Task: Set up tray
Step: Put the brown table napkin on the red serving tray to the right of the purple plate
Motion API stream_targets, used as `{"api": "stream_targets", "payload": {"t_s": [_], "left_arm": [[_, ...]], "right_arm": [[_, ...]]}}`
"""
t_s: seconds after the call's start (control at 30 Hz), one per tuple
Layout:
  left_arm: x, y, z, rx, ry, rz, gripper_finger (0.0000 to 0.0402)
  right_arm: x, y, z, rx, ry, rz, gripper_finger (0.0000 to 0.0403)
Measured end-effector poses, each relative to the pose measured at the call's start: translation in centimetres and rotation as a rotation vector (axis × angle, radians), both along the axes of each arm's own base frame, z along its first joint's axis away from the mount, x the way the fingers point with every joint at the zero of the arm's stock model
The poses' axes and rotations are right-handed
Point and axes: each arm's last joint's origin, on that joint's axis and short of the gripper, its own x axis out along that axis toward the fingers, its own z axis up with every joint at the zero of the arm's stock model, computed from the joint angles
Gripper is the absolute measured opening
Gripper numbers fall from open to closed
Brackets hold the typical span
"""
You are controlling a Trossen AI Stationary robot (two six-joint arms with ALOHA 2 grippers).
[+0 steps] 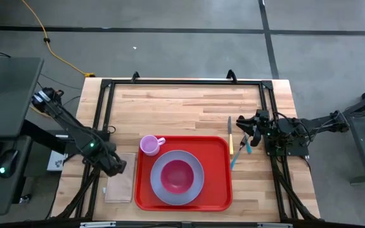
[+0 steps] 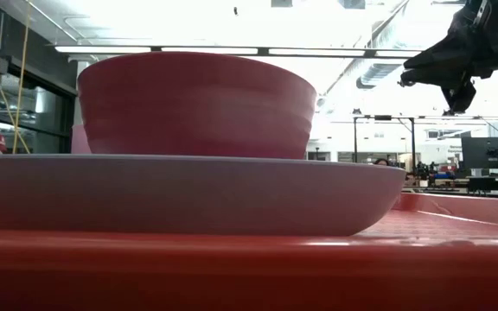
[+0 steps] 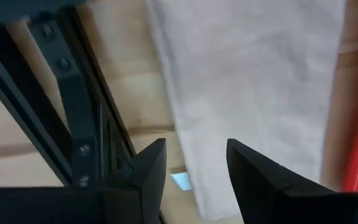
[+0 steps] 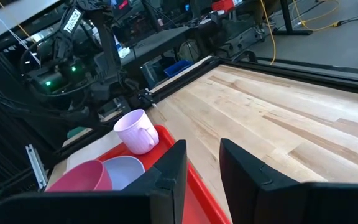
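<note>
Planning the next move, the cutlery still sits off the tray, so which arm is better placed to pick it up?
The right arm, probably. Its gripper hovers open beside the cutlery, just right of the tray. The left gripper is across the tray, above the napkin.

Red tray, pink and lilac dishes on pale striped wood

The tray [image 1: 220, 190] is bright red; on it a grey-lilac plate [image 1: 198, 183] carries a deep pink bowl [image 1: 177, 176], and a pale lilac mug [image 1: 149, 145] stands at its far left corner. Left of the tray lies a plain tan napkin [image 1: 120, 185]. The worktop [image 1: 182, 107] is light wood in blond plank stripes, framed by black rails. Right of the tray lie utensils with a yellow handle [image 1: 230, 144] and a light blue handle [image 1: 238, 156]. Both arms are dark, their fingers [image 3: 149, 174] black; the floor is grey, crossed by a yellow cable [image 1: 56, 54].
</note>
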Motion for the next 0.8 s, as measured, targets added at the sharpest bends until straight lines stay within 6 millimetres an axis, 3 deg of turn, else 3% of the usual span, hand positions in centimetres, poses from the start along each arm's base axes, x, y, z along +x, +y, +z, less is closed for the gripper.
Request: {"api": "stream_targets", "payload": {"t_s": [0.47, 0.8], "left_arm": [[0.9, -1.3, -1.5, 0.057, 0.014, 0.087, 0.0164], [0.3, -0.9, -3.9, 0.012, 0.063, 0.164, 0.0156]], "right_arm": [[0.0, 0.0, 0.1, 0.012, -0.012, 0.011, 0.0074], [0.1, 0.1, 0.1, 0.027, -0.019, 0.042, 0.0074]]}}
